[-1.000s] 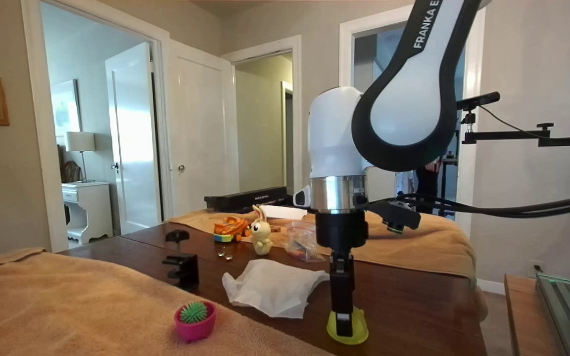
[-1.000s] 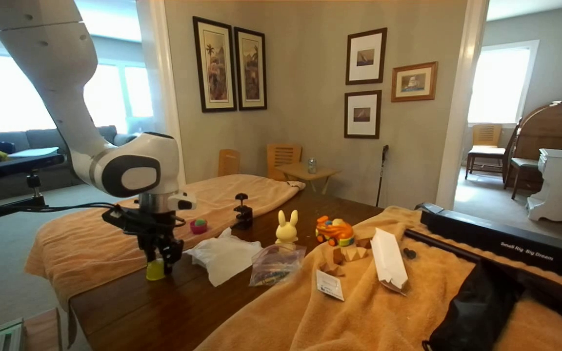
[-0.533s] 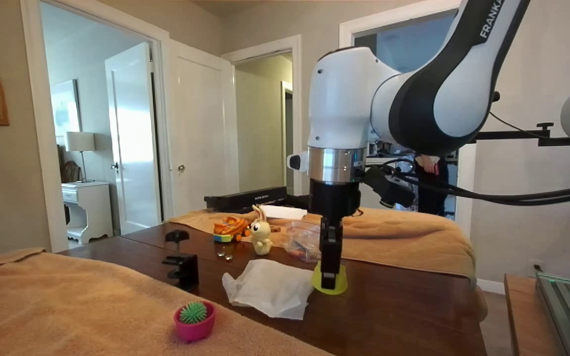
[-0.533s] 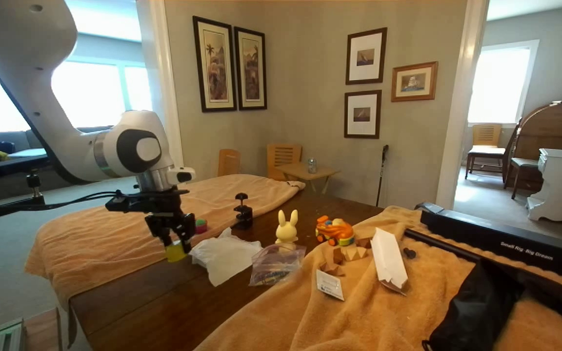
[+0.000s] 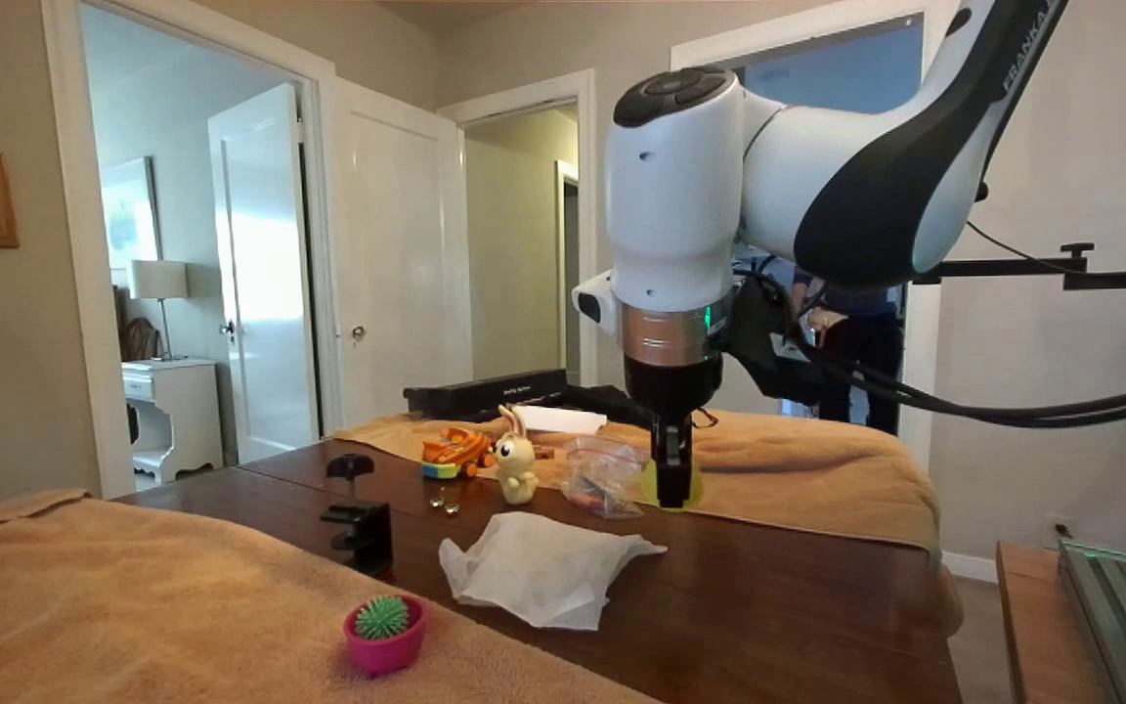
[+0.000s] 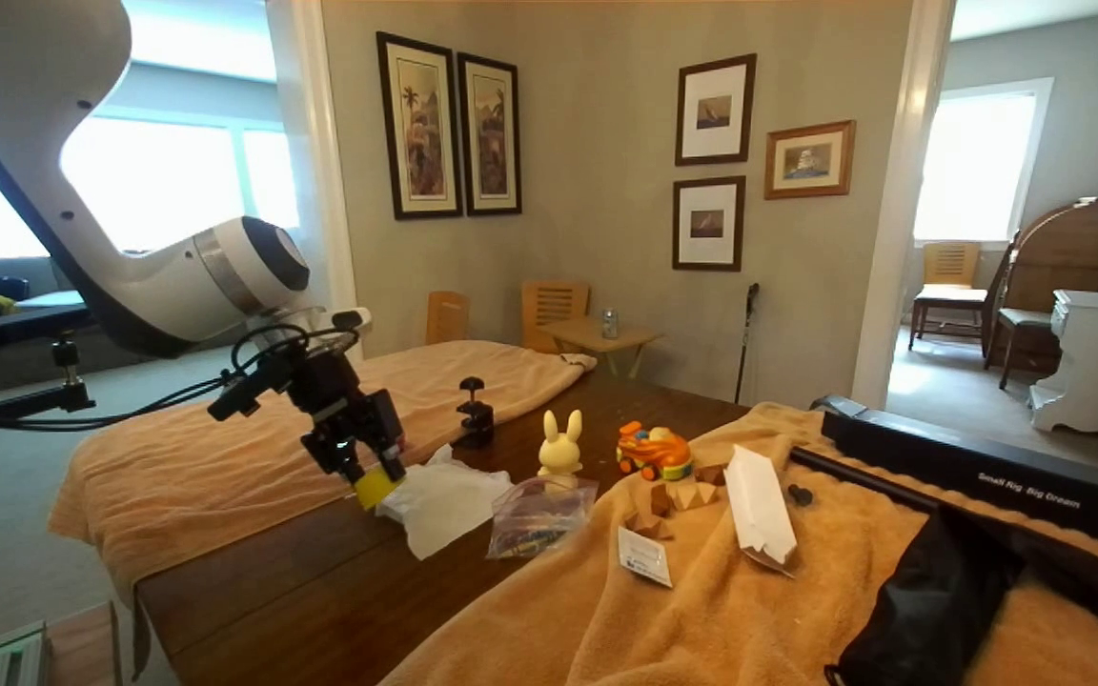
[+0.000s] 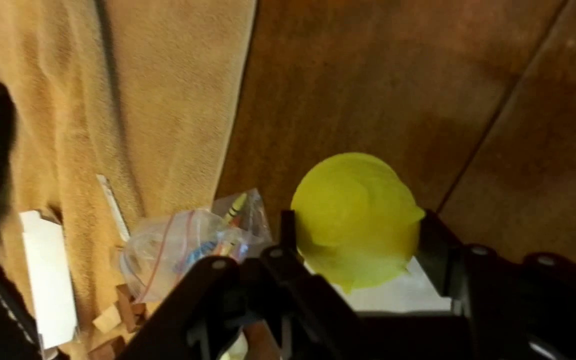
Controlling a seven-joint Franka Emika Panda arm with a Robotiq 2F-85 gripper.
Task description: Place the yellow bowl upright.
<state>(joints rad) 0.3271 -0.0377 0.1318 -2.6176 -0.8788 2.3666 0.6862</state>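
My gripper [image 6: 374,474] is shut on the yellow bowl [image 6: 377,489] and holds it above the table in both exterior views. The bowl is tilted along with the gripper. In an exterior view the gripper [image 5: 673,489] covers most of the bowl [image 5: 649,482], and only its yellow edges show. In the wrist view the bowl [image 7: 353,215] sits between the two black fingers, which press on its sides. Its round closed base side appears to face the wrist camera, and its opening is hidden.
A white crumpled sheet [image 5: 543,572] lies near the gripper. A clear bag of crayons [image 6: 539,529], a rabbit figure [image 6: 560,448], an orange toy car [image 6: 654,453], a black clamp [image 5: 363,528] and a pink bowl with a green spiky ball [image 5: 385,640] stand around. Orange towels [image 6: 701,610] cover both sides.
The gripper has lifted the yellow bowl off the table and carried it toward the white sheet and higher. The gripper and bowl have tilted over between half a second ago and now.
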